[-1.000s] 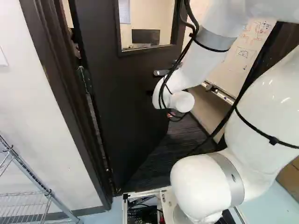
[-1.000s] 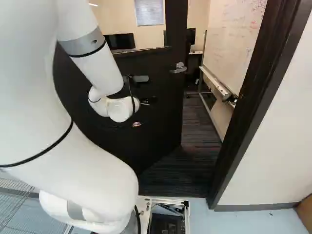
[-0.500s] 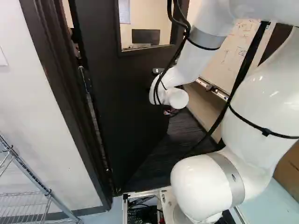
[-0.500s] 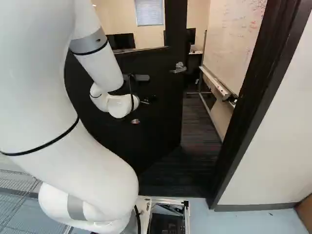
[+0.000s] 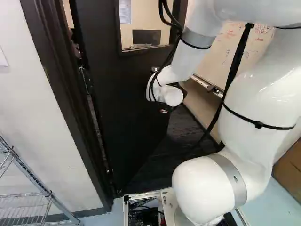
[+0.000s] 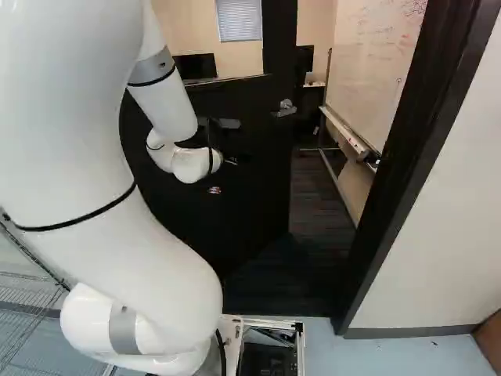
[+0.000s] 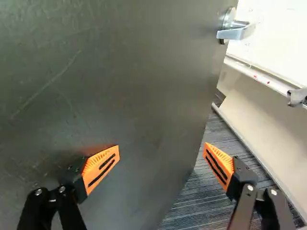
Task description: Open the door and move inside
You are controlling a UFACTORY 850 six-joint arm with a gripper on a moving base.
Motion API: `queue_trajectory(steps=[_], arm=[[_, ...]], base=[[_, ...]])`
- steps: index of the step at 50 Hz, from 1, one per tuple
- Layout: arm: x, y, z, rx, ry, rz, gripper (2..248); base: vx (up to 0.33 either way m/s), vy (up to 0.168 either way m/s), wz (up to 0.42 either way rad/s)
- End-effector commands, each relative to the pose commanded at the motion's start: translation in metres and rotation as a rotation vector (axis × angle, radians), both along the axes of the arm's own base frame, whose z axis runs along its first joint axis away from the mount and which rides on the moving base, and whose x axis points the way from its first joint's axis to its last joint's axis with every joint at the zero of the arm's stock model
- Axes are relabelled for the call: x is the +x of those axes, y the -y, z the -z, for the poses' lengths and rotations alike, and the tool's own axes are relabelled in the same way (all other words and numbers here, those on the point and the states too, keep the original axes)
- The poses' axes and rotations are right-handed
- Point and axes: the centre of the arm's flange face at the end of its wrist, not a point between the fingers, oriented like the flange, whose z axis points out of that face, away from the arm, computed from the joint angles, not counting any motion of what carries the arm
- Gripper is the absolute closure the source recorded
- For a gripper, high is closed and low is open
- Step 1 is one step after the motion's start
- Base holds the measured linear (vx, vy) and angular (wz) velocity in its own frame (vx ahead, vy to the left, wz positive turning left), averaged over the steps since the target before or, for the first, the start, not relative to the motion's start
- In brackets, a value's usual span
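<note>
The dark door [image 5: 127, 103] stands part-way open into the room ahead, its lever handle [image 6: 285, 108] near its free edge. In the right base view my gripper [image 6: 214, 189] is mostly hidden beyond the wrist, low against the door face. The wrist view shows the gripper [image 7: 161, 151] open, with nothing gripped. One orange finger is in front of the door [image 7: 124, 86], close to or against its face; I cannot tell which. The other finger is past the door's free edge, over the carpet. The handle [image 7: 232, 29] lies ahead of the fingers, clear of both.
The door frame [image 6: 415, 157] borders the opening on the right, and another frame post [image 5: 61, 94] is on the hinge side. A whiteboard [image 6: 372, 70] on a stand is beyond the opening. A wire rack [image 5: 28, 188] stands at left, a brown box [image 5: 289, 165] at right.
The arm has shifted left in the left base view, its wrist slightly farther ahead. The door has swung a little wider, its handle edge moving slightly left. The base has stayed put.
</note>
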Motion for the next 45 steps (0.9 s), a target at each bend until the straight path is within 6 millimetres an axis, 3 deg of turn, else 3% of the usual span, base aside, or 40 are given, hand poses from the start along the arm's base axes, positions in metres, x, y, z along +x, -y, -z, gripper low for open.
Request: queue_trajectory(steps=[45], arm=[[0.052,-0.039,0.002,0.015,0.012,-0.043,3]], base=[[0.0,0.0,0.0]])
